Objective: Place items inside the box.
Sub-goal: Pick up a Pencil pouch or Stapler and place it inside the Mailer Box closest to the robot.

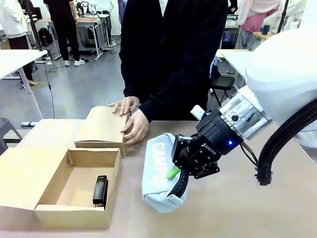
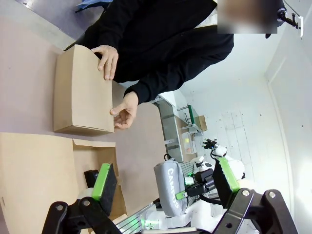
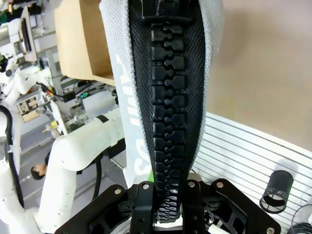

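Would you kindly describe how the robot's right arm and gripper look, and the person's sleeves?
The right arm is a rounded white shell with a silver wrist ring and a black braided cable. Its black right gripper has green pads. The person's sleeves are black.

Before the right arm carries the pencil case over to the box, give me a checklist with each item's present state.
1. Right gripper shut on the pencil case by its zip: ok.
2. Pencil case lifted off the table: ok.
3. Box open on top: ok.
4. Free floor beside the stapler: ok.
5. Person's hands away from the opening, on the closed box: ok.
6. Left gripper open, holding nothing: ok.
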Tool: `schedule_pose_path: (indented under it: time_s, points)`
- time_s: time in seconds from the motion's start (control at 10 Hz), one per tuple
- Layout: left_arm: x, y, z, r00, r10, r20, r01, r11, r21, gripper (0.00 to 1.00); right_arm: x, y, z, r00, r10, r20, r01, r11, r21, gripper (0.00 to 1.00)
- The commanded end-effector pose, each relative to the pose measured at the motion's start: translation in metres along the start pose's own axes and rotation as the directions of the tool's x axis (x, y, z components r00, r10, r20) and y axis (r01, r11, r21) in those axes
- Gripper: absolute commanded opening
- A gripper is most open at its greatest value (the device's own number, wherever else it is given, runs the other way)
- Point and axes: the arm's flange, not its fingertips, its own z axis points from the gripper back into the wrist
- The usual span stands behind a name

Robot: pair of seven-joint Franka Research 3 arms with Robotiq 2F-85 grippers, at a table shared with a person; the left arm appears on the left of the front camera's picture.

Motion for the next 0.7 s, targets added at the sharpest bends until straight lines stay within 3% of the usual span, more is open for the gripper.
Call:
schedule_pose_path:
  time_s: [0.0,0.5,0.6]
  points:
    - [-0.0002,-0.0004,0.0,1.0,-0.016,0.012,0.016,1.0,-0.023,1.0,0.0,0.0017,0.0015,1.0,0.003,0.002,-0.003,1.0,0.014,0.0]
    - [-0.0002,-0.0004,0.0,1.0,-0.016,0.012,0.016,1.0,-0.023,1.0,0.0,0.0017,0.0015,1.0,0.003,0.002,-0.003,1.0,0.014,0.0]
    - [-0.0002,-0.0004,0.0,1.0,-0.016,0.012,0.016,1.0,-0.023,1.0,0.0,0.0,0.0004,1.0,0.0,0.001,0.0,1.0,0.0,0.09]
